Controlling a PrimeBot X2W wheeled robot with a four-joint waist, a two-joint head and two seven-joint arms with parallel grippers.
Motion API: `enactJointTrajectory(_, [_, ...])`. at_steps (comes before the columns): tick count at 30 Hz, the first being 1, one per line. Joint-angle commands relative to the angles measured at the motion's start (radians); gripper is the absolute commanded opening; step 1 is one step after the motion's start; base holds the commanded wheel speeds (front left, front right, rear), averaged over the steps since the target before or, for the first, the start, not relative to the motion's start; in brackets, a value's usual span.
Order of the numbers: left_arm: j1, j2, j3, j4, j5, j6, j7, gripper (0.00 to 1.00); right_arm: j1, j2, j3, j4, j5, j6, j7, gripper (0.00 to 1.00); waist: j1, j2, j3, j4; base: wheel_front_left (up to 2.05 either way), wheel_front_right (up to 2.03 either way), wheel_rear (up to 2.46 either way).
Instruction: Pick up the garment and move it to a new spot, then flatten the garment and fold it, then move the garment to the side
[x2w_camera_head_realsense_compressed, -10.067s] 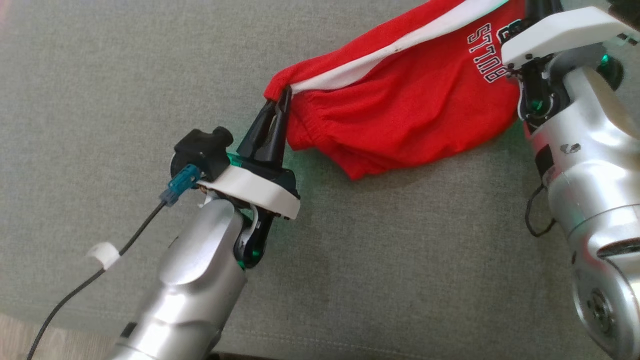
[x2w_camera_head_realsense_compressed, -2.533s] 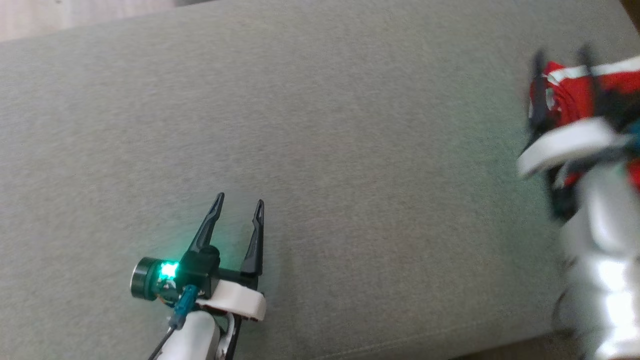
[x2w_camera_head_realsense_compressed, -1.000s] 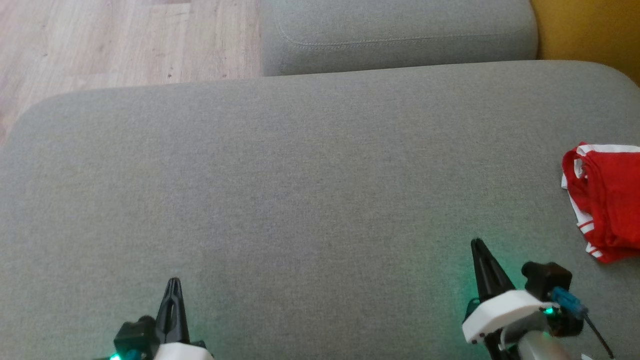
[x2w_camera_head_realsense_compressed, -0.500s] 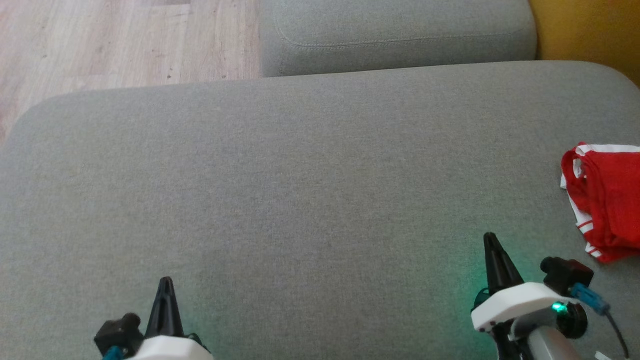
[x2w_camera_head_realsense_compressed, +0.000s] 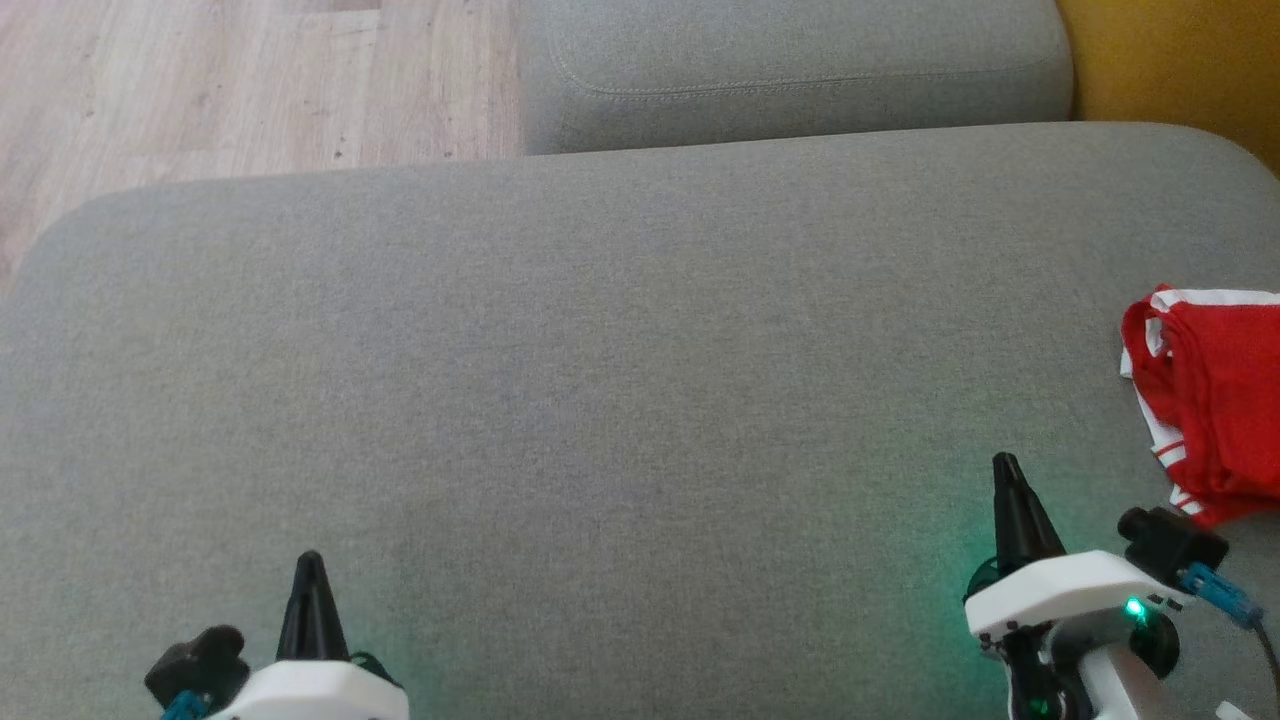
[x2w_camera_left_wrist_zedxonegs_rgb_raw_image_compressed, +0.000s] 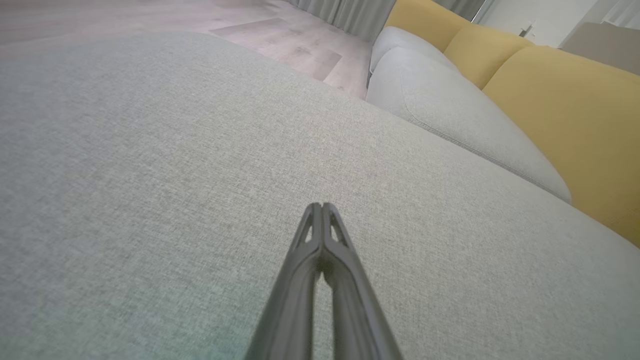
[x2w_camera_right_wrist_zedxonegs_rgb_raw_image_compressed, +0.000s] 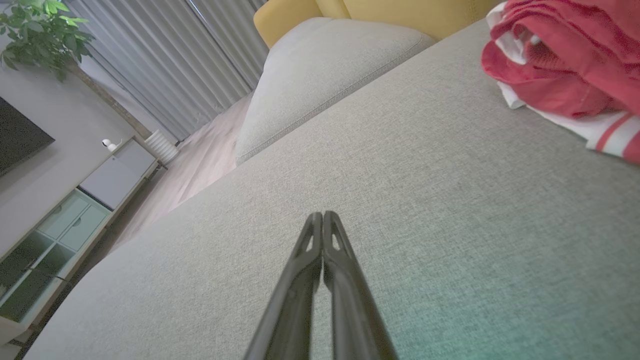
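The garment (x2w_camera_head_realsense_compressed: 1210, 400), red with white stripes, is seen lying in a bunched bundle on the grey sofa cushion (x2w_camera_head_realsense_compressed: 620, 350), ahead of the right gripper (x2w_camera_head_realsense_compressed: 1006, 470) and off to its right, near but apart from it. It is partly cut off by the edge of the head view, so how close it lies to the cushion's rim cannot be told. Both grippers are pressed together and nothing is pinched in either. The left gripper (x2w_camera_head_realsense_compressed: 309, 565) is held low over bare cushion, well apart from the garment, with only grey fabric ahead of its tips.

The garment appears to have been set to the side, so the task is judged to be at or near its end.

Several things could go wrong from here. The bundle looks loose rather than flat, and its layers could be expected to spring open or slump if nudged. If the right gripper were swung to its right with the jaws closed, the cloth would be pushed and dragged rather than grasped, and the fold could be undone or the garment shoved off the cushion. A low pass could also catch a fingertip in the cushion's weave.
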Motion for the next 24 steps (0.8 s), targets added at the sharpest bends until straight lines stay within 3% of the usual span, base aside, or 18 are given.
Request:
enactJointTrajectory(1, [-0.048, 0.002, 0.021, -0.035, -0.027, -0.010, 0.005, 0.00, -0.038, -0.002, -0.002, -0.040, 0.029, 0.000, 0.008, 0.00, 0.0000, 0.0000, 0.000, 0.000, 0.00, 0.00, 0.00])
enactJointTrajectory(24, [-0.064, 0.003, 0.058, -0.067, -0.277, -0.041, 0.070, 0.00, -0.028, -0.002, -0.043, -0.099, 0.270, 0.000, 0.072, 0.00, 0.0000, 0.0000, -0.002, 0.000, 0.00, 0.00, 0.00])
